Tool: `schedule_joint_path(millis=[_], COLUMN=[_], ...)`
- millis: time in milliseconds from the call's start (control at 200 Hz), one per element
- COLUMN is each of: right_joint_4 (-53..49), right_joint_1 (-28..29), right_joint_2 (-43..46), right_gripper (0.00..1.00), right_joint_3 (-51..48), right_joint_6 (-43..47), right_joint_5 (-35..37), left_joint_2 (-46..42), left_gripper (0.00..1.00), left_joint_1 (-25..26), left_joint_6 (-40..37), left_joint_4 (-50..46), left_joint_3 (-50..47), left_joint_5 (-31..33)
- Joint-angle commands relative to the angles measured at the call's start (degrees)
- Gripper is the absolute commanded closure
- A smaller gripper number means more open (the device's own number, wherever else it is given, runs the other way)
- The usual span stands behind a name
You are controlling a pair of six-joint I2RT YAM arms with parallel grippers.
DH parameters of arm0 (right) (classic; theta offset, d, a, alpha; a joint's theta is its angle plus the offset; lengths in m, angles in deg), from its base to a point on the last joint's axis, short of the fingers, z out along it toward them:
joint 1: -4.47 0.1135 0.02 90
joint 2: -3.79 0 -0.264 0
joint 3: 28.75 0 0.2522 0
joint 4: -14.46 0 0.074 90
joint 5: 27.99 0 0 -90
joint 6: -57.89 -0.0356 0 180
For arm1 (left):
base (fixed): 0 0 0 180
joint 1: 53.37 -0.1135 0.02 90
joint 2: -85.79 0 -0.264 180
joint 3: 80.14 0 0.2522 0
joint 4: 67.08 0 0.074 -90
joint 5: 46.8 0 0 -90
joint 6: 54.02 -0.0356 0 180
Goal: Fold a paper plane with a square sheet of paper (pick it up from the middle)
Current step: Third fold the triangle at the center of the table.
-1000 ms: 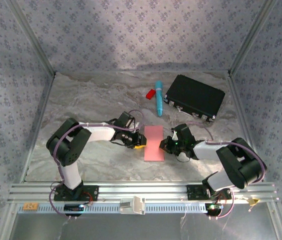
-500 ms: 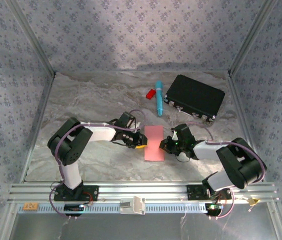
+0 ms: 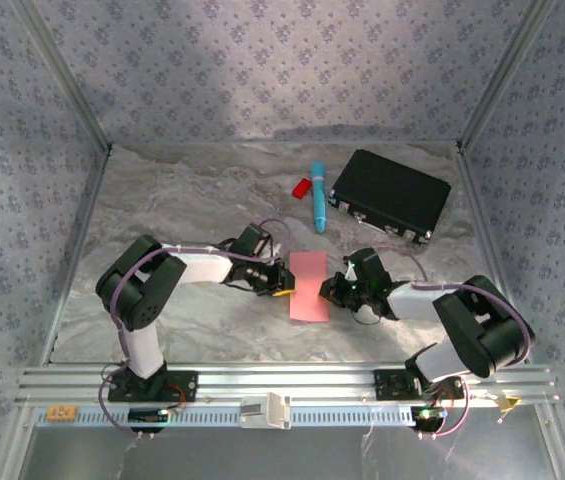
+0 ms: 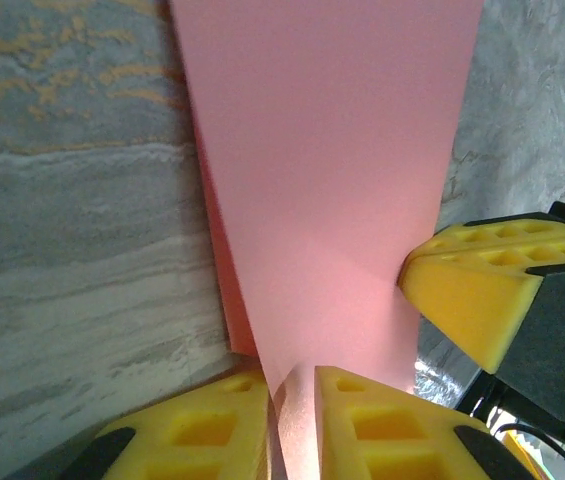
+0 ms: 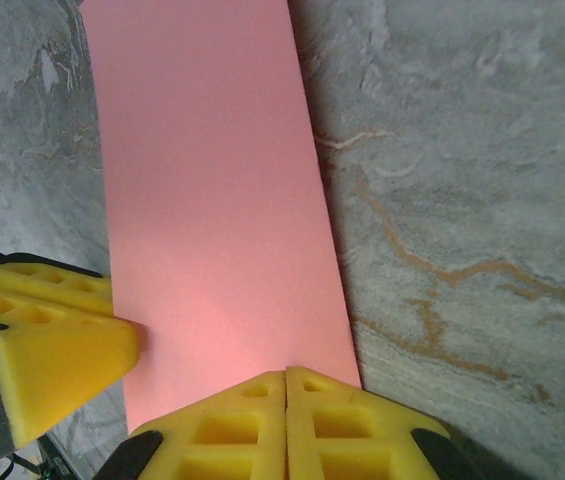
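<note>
The square sheet of paper (image 3: 308,286) lies folded into a narrow pink rectangle on the marble table, between the two grippers. My left gripper (image 3: 281,284) is at its left edge. In the left wrist view the upper layer (image 4: 332,180) rises off the table into the narrow slit between the yellow pads of the left gripper (image 4: 292,372), which close on it. A darker lower layer (image 4: 218,270) stays flat. My right gripper (image 3: 331,292) is at the right edge. The right gripper (image 5: 286,372) has its pads pressed together, tips resting at the paper's right edge (image 5: 212,200).
A blue pen (image 3: 318,195), a small red plastic piece (image 3: 302,187) and a black case (image 3: 390,195) lie at the back of the table. Patterned walls close in the left, right and back sides. The aluminium rail (image 3: 282,385) runs along the near edge.
The left gripper's jaws have narrowed around the paper's left edge. Both arms and the paper stay where they were.
</note>
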Motion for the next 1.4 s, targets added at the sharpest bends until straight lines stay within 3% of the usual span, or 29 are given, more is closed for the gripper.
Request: schedule_joint_path(millis=[0, 310, 480, 570, 665, 740, 1094, 1219, 1394], right_joint_4=[-3.6, -1.6, -11.5, -15.1, -15.1, -12.4, -2.8, -3.0, -1.4], right_joint_1=[-0.3, 1.0, 5.3, 10.4, 14.9, 18.4, 39.9, 43.4, 48.0], right_joint_2=[-1.1, 4.1, 12.3, 16.9, 20.0, 20.9, 11.3, 6.3, -1.1], right_gripper=[0.92, 0.82, 0.78, 0.67, 0.48, 0.45, 0.45, 0.43, 0.40], right_joint_3=[-1.6, -1.0, 2.5, 4.3, 4.6, 4.0, 4.8, 6.7, 9.0], right_joint_6=[-0.3, 2.2, 8.3, 14.1, 18.5, 24.2, 52.1, 56.3, 58.5], right_joint_5=[2.3, 1.6, 10.3, 17.4, 22.7, 25.1, 43.6, 47.3, 61.0], left_joint_2=[-1.6, -4.0, -6.4, -7.9, -8.6, -8.9, -10.2, -10.2, -10.4], left_gripper=[0.86, 0.98, 0.99, 0.99, 0.99, 0.99, 0.99, 0.99, 0.99], left_joint_1=[0.0, -0.8, -2.4, -3.1, -3.6, -3.8, -4.3, -4.4, -4.4], left_joint_6=[0.3, 0.9, 1.3, 1.3, 1.0, 1.0, 2.8, 3.3, 3.5], left_joint_4=[1.3, 1.5, 0.4, -0.6, -2.2, -2.8, -3.9, -3.6, -3.9], left_joint_3=[-1.1, -2.2, -4.0, -4.8, -4.6, -4.5, -4.0, -3.9, -3.8], left_joint_5=[0.1, 0.3, -0.6, -0.9, -1.8, -2.2, -2.4, -2.5, -2.5])
